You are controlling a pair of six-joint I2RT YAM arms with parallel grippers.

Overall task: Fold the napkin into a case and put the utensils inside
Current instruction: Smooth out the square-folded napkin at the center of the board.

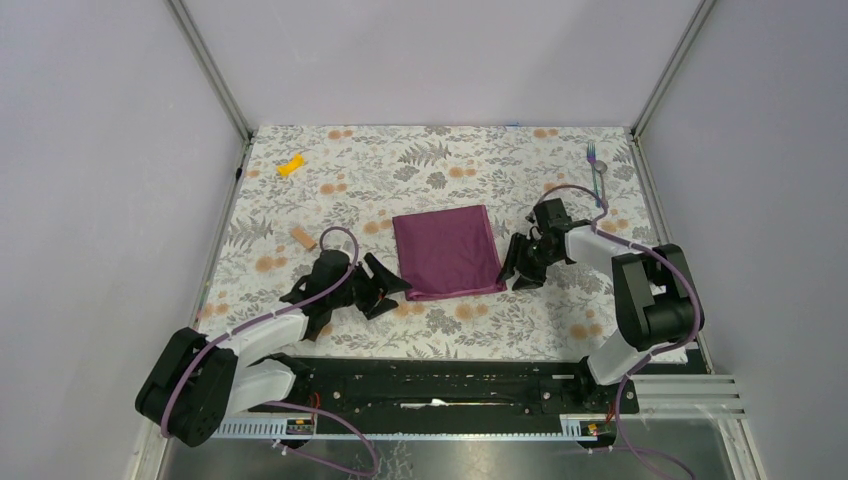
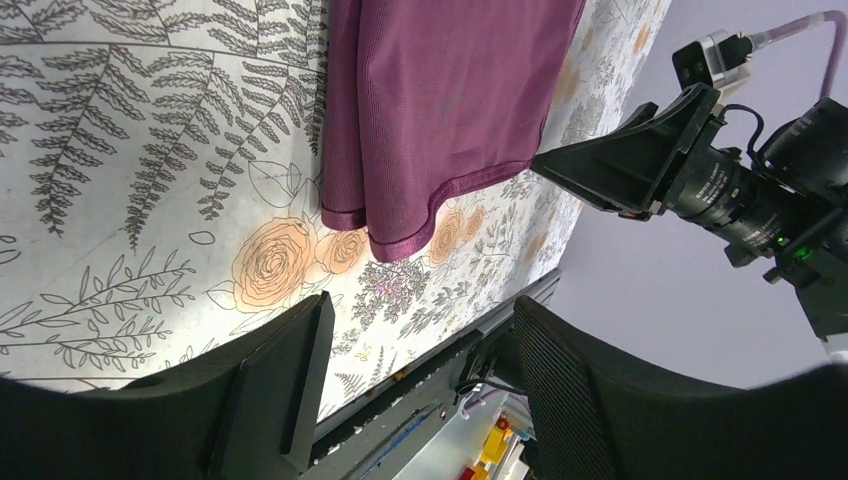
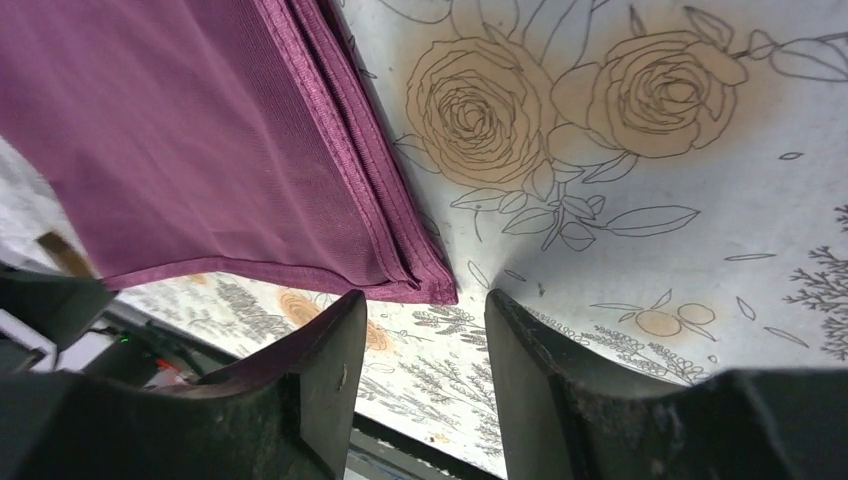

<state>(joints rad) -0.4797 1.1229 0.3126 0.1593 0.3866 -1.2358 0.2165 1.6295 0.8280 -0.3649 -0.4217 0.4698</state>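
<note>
**Folded napkin lies between two open, empty grippers**

The plum-magenta napkin (image 1: 447, 250) lies flat in the middle of the floral table cover (image 1: 300, 190), folded into a rough square, with stacked hems showing along its right edge. The left gripper (image 1: 385, 287) sits just beside the near-left corner, jaws spread with nothing between them. The right gripper (image 1: 520, 268) sits just beside the near-right corner, jaws parted and also empty. The fork (image 1: 593, 160) lies far right, well apart. A yellow piece (image 1: 291, 165) and a brown block (image 1: 303, 238) lie to the left.
</note>
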